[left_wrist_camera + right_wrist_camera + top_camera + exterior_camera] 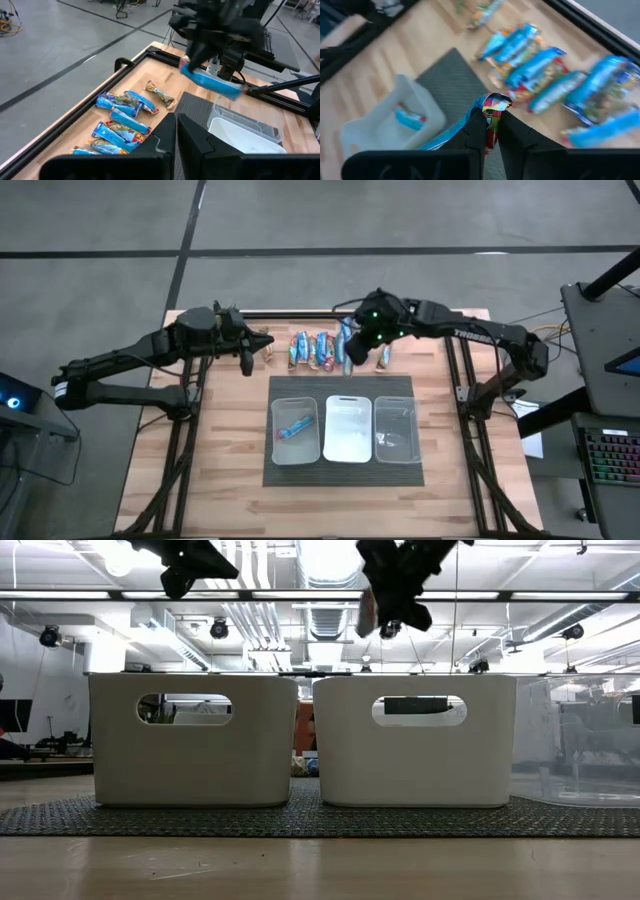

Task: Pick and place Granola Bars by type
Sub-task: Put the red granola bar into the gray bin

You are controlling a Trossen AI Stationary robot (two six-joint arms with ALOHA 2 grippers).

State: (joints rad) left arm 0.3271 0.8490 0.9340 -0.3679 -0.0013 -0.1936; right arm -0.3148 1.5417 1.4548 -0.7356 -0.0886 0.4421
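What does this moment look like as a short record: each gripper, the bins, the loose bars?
right gripper: shut on a blue bar, held in the air near the row of bars
left gripper: shut, empty, above the table's far left part
bins: three side by side on a dark mat
left bin: one blue bar inside
loose bars: a row on the wooden table beyond the mat

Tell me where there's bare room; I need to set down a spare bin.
Free: bare wood of the table left of the mat, and right of it. Crowded: the far edge, where the granola bars lie beneath both arms.
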